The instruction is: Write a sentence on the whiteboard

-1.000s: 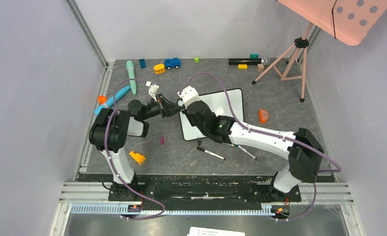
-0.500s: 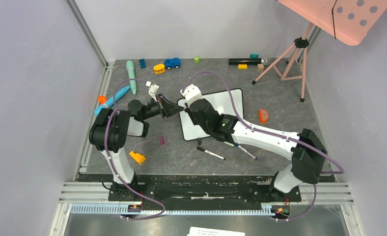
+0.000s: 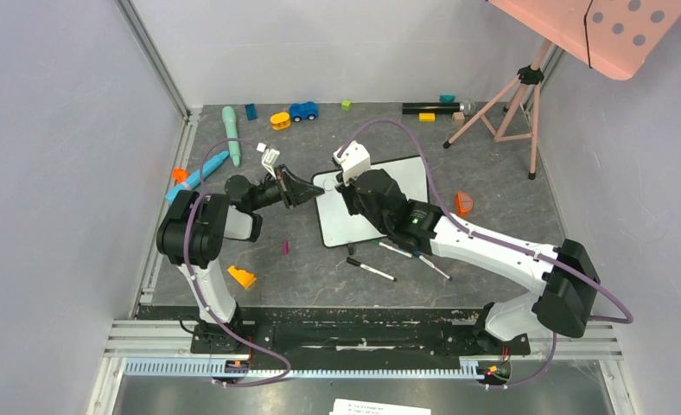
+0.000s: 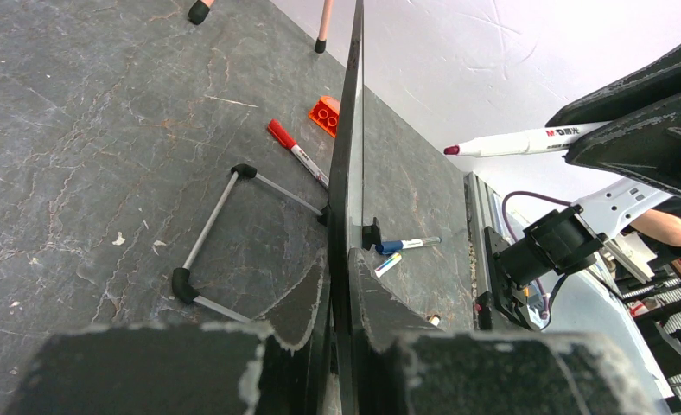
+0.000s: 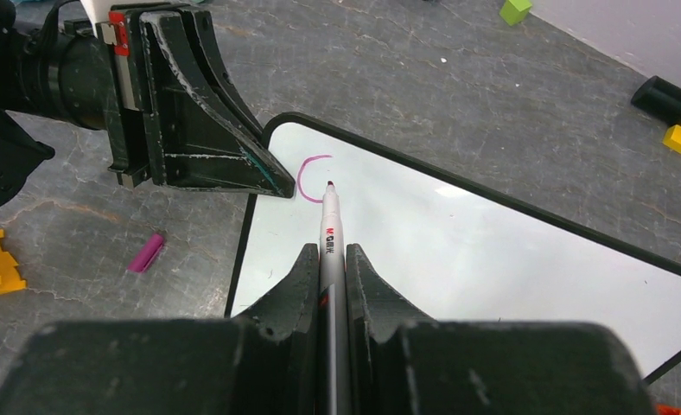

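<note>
Starting at the left, the left end effector (image 4: 341,268) is pinching the whiteboard (image 5: 493,251) by its left edge, its fingers nearly closed on the thin frame. That narrow bite is looking like the weak point: pen pressure could be twisting the board out of the grip or sliding it across the desk (image 5: 458,78), spoiling the letters. Further right, the right end effector (image 5: 328,255) is clamping fully shut around a marker (image 5: 331,225); a pen slipping in that grip would be leaving crooked or broken strokes. The sentence (image 5: 311,177) is showing only one pink curved stroke, in the board corner just beside the left end effector's fingertips. The marker tip is sitting just right of that stroke, and the left wrist view is showing it lifted off the surface.
</note>
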Available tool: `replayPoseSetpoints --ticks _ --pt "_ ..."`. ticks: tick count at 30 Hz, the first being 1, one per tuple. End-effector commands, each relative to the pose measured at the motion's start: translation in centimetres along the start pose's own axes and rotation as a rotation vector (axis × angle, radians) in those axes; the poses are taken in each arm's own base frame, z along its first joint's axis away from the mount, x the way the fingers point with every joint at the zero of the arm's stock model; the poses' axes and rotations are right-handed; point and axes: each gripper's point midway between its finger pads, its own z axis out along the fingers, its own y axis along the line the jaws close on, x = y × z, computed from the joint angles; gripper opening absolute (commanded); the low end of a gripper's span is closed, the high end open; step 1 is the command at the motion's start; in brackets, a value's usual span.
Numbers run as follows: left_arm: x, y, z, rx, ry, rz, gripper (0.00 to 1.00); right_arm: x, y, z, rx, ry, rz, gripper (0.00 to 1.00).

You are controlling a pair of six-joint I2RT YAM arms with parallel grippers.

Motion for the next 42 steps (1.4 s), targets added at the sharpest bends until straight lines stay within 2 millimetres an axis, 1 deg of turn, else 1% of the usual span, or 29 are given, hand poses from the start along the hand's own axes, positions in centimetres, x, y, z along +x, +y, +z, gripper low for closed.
replayPoseSetpoints --ticks 1,9,15,21,31,42 --pt "-1.6 -1.3 0.1 0.046 -0.03 0.145 0.02 -0.5 -0.2 0.1 -0.004 -0.024 -0.025 0.0" --pt "-1.6 -1.4 0.0 0.046 -0.03 0.148 0.02 0.1 -0.4 0.7 0.024 0.007 -0.022 0.0" --pt "-1.6 -1.3 0.1 0.046 -0.03 0.147 0.02 0.6 -0.8 1.0 0.059 0.019 -0.023 0.0" --pt "-1.6 -1.3 0.0 0.046 -0.029 0.145 0.02 1.0 -0.8 1.4 0.067 0.029 -0.03 0.0" --pt "-1.6 -1.3 0.1 0.046 -0.03 0.146 0.02 1.0 -0.5 2.2 0.069 0.036 -0.033 0.0" --pt "-1.5 -1.3 0.0 0.045 -0.029 0.144 0.02 0.3 -0.9 2.0 0.085 0.019 -0.03 0.0"
